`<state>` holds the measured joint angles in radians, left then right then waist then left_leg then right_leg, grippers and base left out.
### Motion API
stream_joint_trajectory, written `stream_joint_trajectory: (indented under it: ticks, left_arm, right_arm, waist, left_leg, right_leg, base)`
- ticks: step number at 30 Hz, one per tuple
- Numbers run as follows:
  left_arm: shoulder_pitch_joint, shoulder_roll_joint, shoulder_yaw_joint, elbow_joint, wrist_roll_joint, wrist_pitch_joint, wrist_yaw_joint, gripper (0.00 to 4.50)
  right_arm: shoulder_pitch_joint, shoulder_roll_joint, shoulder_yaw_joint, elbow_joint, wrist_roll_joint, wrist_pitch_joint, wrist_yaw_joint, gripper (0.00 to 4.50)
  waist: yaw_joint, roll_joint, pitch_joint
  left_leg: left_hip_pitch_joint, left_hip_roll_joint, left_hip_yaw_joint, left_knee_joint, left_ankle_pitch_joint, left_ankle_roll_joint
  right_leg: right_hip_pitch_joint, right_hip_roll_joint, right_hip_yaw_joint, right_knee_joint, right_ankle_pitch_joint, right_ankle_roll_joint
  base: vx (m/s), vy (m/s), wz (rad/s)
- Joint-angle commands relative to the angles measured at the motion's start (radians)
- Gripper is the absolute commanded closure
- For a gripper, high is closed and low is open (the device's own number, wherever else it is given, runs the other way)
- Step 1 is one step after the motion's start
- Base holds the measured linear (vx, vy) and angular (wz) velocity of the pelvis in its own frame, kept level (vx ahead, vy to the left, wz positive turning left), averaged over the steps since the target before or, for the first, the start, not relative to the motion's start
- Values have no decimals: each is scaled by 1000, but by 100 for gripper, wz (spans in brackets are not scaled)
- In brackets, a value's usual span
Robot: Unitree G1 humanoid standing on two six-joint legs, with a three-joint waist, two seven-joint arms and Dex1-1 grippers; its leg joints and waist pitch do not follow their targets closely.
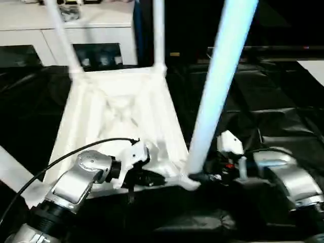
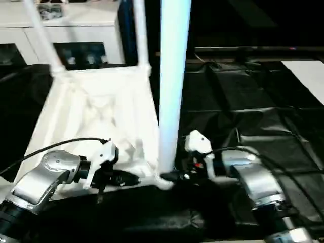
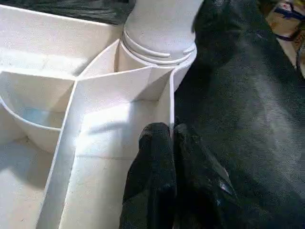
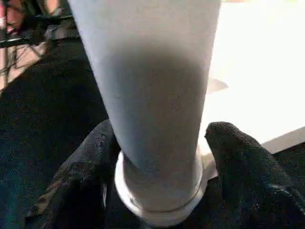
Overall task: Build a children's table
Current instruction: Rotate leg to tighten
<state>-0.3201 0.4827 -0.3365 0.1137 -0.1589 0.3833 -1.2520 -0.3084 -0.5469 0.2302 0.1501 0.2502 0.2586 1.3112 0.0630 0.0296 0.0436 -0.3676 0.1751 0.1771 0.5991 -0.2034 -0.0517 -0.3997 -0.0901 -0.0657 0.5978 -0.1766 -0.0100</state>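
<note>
Tabletop (image 1: 121, 116) smooth white plastic; leg (image 4: 147, 95) smooth, matt; fingers (image 3: 157, 176) black, rough-textured; floor cover (image 1: 273, 111) glossy black sheet.

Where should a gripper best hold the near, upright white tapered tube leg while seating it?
Low on the white tapered tube leg, just above its collar at the tabletop's corner socket, from the right. There the right gripper straddles its narrow lower end, fingers either side.
</note>
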Motion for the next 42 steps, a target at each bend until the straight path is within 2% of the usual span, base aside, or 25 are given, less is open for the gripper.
stream_joint_trajectory:
  ticks: [1, 8, 9, 12, 17, 18, 20, 26, 27, 28, 30, 31, 32, 33, 34, 36, 37, 40, 42]
  left_arm:
    - [-28, 0, -18, -19, -40, -19, -55, 450]
    - [-26, 3, -22, -22, -41, -19, -71, 450]
    - [-26, 3, -21, -21, -41, -20, -73, 450]
    - [-26, 4, -22, -20, -38, -23, -70, 450]
    - [-24, -1, -23, -17, -36, -27, -65, 450]
    - [-23, -2, -23, -17, -36, -27, -63, 450]
    - [-21, -6, -22, -17, -34, -30, -56, 450]
    - [-18, -35, -9, -5, -18, -37, 9, 450]
    - [-20, -68, 1, 5, 1, -30, 80, 450]
    - [-21, -77, 4, 7, 7, -27, 101, 450]
    - [-22, -112, 11, 11, 19, -13, 163, 450]
    - [-22, -130, 12, 9, 27, -1, 195, 450]
    - [-22, -144, 12, 8, 34, 6, 220, 450]
    - [-23, -160, 12, 7, 41, 15, 247, 450]
    - [-22, -180, 11, 4, 52, 31, 282, 450]
    - [-21, -223, 12, -6, 65, 64, 350, 450]
    - [-20, -233, 12, -9, 68, 72, 366, 450]
    - [-13, -264, 12, -21, 80, 90, 411, 450]
    - [-5, -291, 10, -34, 93, 105, 452, 450]
  right_arm:
    - [-2, -16, 13, -29, 22, 7, 30, 156]
    - [-3, -17, 29, -19, 3, -8, 49, 211]
    - [-3, -16, 30, -20, 4, -5, 51, 211]
    - [-6, -8, 34, -17, 5, -3, 42, 240]
    - [0, -3, 42, -25, 8, -1, 32, 248]
    - [3, -2, 43, -30, 9, 1, 31, 251]
    - [10, -1, 44, -37, 10, 2, 28, 252]
    - [34, 20, 34, -48, 8, 3, -17, 252]
    - [45, 61, 23, -32, -11, 3, -99, 252]
    - [47, 73, 21, -26, -18, 1, -123, 252]
    - [50, 121, 9, 4, -45, -12, -218, 252]
    - [51, 149, 2, 20, -56, -19, -270, 253]
    - [50, 172, -5, 32, -63, -16, -311, 253]
    - [47, 198, -13, 51, -73, -7, -365, 253]
    - [44, 230, -19, 70, -85, -12, -421, 254]
    - [40, 293, -30, 96, -98, 16, -524, 255]
    - [40, 309, -33, 99, -104, 22, -547, 255]
    - [45, 359, -37, 94, -108, 48, -597, 255]
    - [46, 410, -35, 97, -120, 69, -662, 255]
  waist:
    - [-1, -5, -58]
    - [1, -5, -59]
    - [1, -3, -59]
    - [0, -5, -58]
    - [0, -6, -58]
    - [0, 0, -58]
    - [-1, -4, -58]
    - [0, -4, -58]
    - [-1, 0, -56]
    - [-3, -1, -54]
    - [-8, -4, -54]
    - [-13, 0, -50]
    - [-20, -4, -49]
    - [-22, -4, -50]
    - [-35, -1, -48]
    - [-40, -2, -48]
    - [-47, -3, -47]
    - [-54, -3, -46]
    - [-58, -2, -45]
  left_leg:
    - [10, 53, -13, -73, -168, 76]
    - [10, 54, -14, -73, -165, 74]
    - [9, 53, -14, -73, -169, 71]
    - [9, 53, -14, -73, -175, 68]
    - [9, 52, -15, -73, -179, 64]
    - [9, 53, -15, -73, -179, 63]
    - [9, 52, -15, -73, -183, 62]
    - [10, 52, -15, -73, -186, 62]
    - [10, 53, -15, -74, -193, 57]
    - [11, 53, -13, -75, -207, 51]
    - [8, 49, -17, -77, -233, 33]
    - [7, 49, -19, -81, -252, 21]
    - [7, 45, -21, -80, -278, 14]
    - [6, 45, -23, -81, -279, 10]
    - [0, 43, -27, -83, -293, 2]
    - [-2, 41, -30, -84, -302, 1]
    - [3, 40, -31, -83, -321, -2]
    - [7, 39, -30, -81, -340, 6]
    - [6, 40, -32, -83, -351, 7]
  right_leg:
    - [51, -53, 44, -60, -179, -249]
    - [49, -54, 43, -61, -194, -249]
    - [50, -54, 43, -61, -197, -249]
    - [50, -54, 43, -62, -201, -246]
    - [50, -54, 43, -63, -217, -239]
    - [49, -54, 43, -62, -215, -240]
    - [50, -53, 43, -63, -214, -241]
    - [50, -54, 43, -64, -219, -238]
    - [47, -52, 44, -66, -225, -235]
    - [43, -51, 45, -70, -240, -234]
    - [50, -54, 41, -73, -302, -214]
    - [47, -54, 41, -77, -349, -196]
    - [48, -56, 37, -85, -411, -173]
    - [49, -57, 37, -85, -425, -164]
    - [48, -56, 34, -90, -468, -140]
    - [49, -56, 31, -93, -495, -123]
    - [42, -55, 30, -99, -520, -112]
    - [35, -53, 32, -105, -540, -106]
    - [35, -52, 30, -106, -547, -102]
  base:
    - [0, 0, 0]
    - [0, 0, 0]
    - [0, 0, 0]
    - [0, 0, 0]
    - [0, 0, 0]
    - [0, 0, 0]
    - [0, 0, 0]
    - [0, 0, 0]
    - [0, 0, 0]
    - [0, 0, 0]
    - [0, 0, 0]
    - [0, 0, 0]
    - [0, 0, 0]
    - [0, 0, 0]
    - [0, 0, 0]
    - [0, 0, 0]
    - [0, 0, 0]
    - [0, 0, 0]
    - [0, 0, 0]
